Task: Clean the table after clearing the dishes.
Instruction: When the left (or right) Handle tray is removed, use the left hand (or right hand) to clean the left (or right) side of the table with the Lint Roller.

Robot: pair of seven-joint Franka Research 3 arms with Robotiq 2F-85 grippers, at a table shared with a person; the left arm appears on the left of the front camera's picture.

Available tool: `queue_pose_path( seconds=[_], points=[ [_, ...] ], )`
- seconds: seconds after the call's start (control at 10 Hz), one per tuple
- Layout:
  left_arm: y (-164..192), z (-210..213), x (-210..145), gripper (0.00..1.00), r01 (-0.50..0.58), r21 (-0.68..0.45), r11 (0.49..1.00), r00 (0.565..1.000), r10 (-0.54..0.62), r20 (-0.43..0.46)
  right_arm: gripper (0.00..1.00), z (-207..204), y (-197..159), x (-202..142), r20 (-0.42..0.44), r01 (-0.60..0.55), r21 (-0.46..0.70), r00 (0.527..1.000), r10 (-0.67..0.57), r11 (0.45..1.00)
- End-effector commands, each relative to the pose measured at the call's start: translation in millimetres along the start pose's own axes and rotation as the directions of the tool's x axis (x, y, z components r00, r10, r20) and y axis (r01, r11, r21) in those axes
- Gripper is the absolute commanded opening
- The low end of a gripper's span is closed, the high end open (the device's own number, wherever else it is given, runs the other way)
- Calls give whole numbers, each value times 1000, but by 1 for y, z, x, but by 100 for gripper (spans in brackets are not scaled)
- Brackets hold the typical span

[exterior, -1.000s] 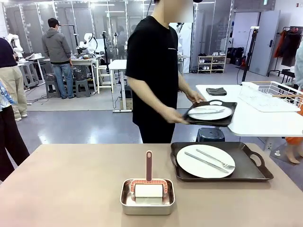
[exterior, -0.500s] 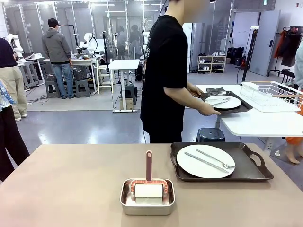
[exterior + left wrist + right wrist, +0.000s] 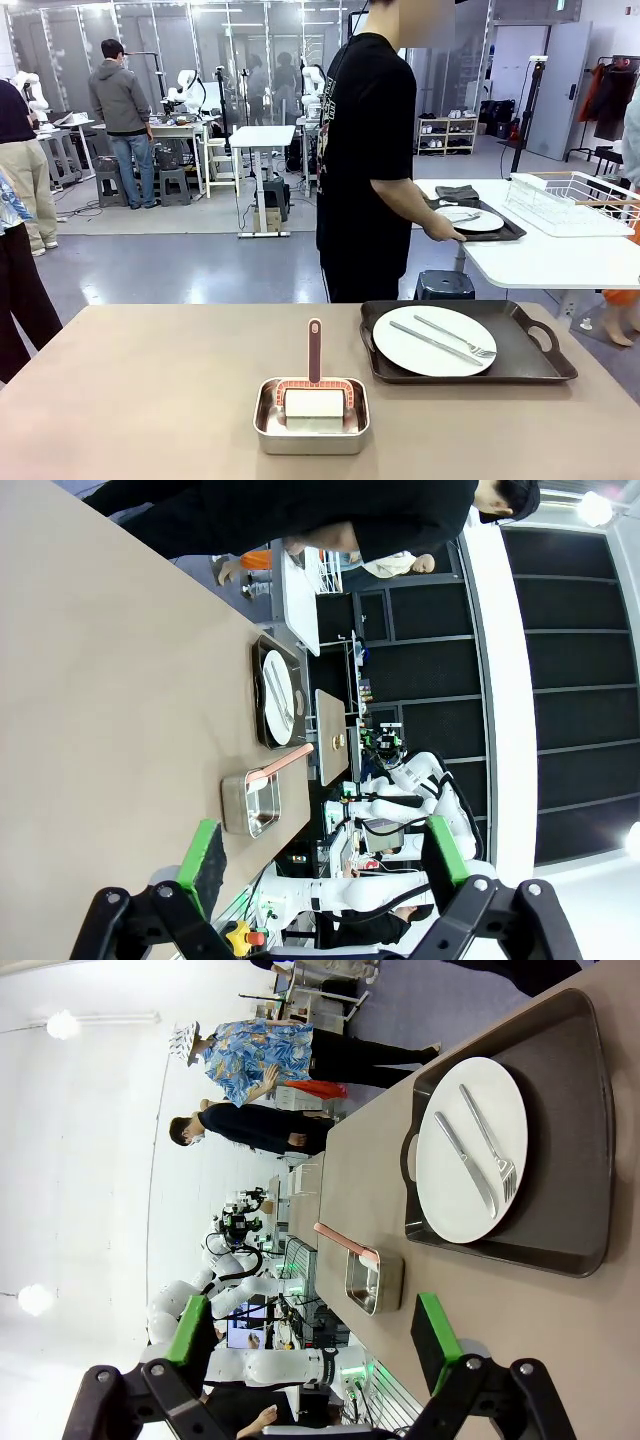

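Observation:
On the right side of the beige table [image 3: 150, 380] lies a dark handled tray [image 3: 520, 350] holding a white plate [image 3: 435, 340] with a knife and fork. The person stands at the far side, turned to the right, both hands on a second tray [image 3: 500, 232] with a plate [image 3: 470, 218] over the white side table. The left gripper [image 3: 325, 865] is open above the table [image 3: 100, 680], far from the tray [image 3: 277, 692]. The right gripper [image 3: 312, 1338] is open too, with the plate [image 3: 470, 1165] and its tray [image 3: 560, 1140] well ahead of it.
A small steel pan [image 3: 312, 413] with a white sponge tool on a pink handle sits front centre, also seen as the pan [image 3: 373, 1282]. The white side table [image 3: 540, 262] carries a wire rack [image 3: 570, 205] and a dark cloth [image 3: 457, 192]. A stool [image 3: 445, 285] stands behind the table.
The person has turned right and carried the second tray with its plate from mid-air over to the white side table. Nothing on the beige table has moved.

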State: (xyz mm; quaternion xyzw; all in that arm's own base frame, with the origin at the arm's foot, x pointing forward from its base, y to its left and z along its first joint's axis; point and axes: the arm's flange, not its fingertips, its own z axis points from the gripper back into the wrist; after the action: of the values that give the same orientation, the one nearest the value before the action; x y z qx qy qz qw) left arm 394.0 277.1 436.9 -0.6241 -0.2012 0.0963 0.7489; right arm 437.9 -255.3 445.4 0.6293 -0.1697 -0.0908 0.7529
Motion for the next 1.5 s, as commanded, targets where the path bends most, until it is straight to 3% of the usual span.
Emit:
queue_pose_path(
  seconds=[0.0, 0.2, 0.4, 0.5, 0.8, 1.0, 1.1, 1.3, 1.4],
  points=[
    [-31, -18, 6, 100, 149, 8, 989, 987, -148, -56, 100, 1, 2, 0, 1, -4, 0, 1000, 4, 1000],
    [-85, -59, 16, 100, 380, 68, 922, 914, -363, -180, 100, 1, 2, 0, 1, -4, 0, 1000, 4, 1000],
    [-147, -123, 13, 100, 588, 29, 808, 756, -536, -376, 100, 1, 2, 0, 1, -4, 0, 1000, 4, 1000],
    [-177, -158, 6, 100, 688, 6, 725, 644, -608, -465, 100, 1, 2, 0, 1, -4, 0, 1000, 4, 1000],
    [-235, -257, -55, 100, 880, -157, 448, 233, -697, -678, 100, 1, 2, 0, 1, -4, 0, 1000, 4, 1000],
    [-233, -300, -95, 100, 881, -308, 360, 19, -675, -738, 100, 1, 2, 0, 1, -4, 0, 1000, 4, 1000],
    [-226, -317, -114, 100, 888, -356, 291, -91, -647, -757, 100, 1, 2, 0, 1, -4, 0, 1000, 4, 1000],
    [-216, -336, -148, 100, 870, -412, 272, -169, -620, -766, 100, 1, 2, 0, 1, -4, 0, 1000, 4, 1000],
    [-213, -338, -156, 100, 875, -416, 247, -186, -622, -761, 100, 1, 2, 0, 1, -4, 0, 1000, 4, 1000]
  ],
)
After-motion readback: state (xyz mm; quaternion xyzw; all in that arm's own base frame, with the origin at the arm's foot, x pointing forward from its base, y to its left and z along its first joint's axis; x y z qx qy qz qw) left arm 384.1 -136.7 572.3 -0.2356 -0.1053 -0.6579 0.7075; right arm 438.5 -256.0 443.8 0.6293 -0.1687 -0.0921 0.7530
